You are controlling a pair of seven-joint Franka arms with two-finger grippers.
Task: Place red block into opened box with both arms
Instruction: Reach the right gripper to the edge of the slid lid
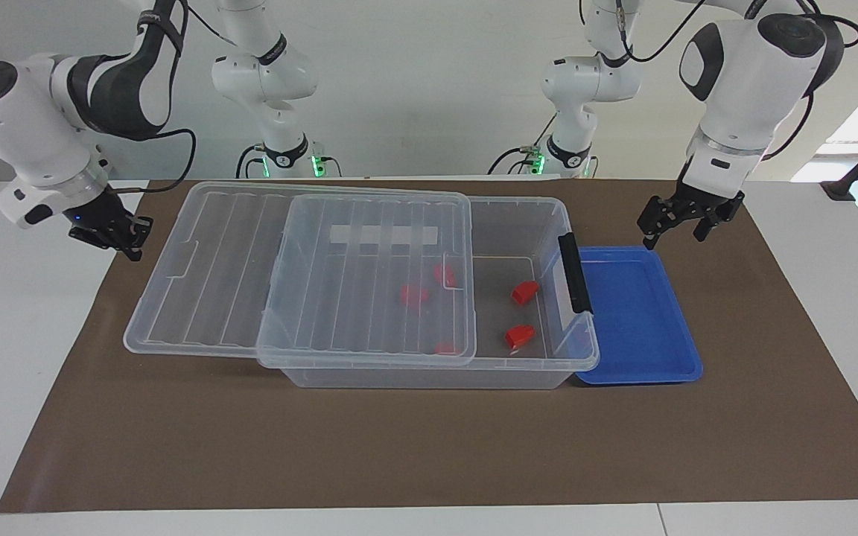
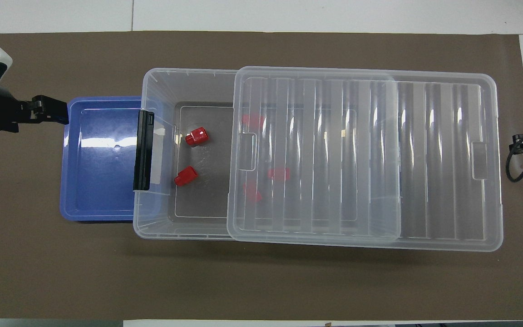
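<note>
Brown mat on desk. Left gripper (image 1: 675,223) spread, empty, over mat beside blue tray (image 1: 678,327). Right gripper (image 1: 112,231) clenched, empty, off lid (image 1: 205,260) end. Red block (image 1: 524,292) in box (image 1: 570,223), under open gap, nearer left gripper. Nothing blocking between.
</note>
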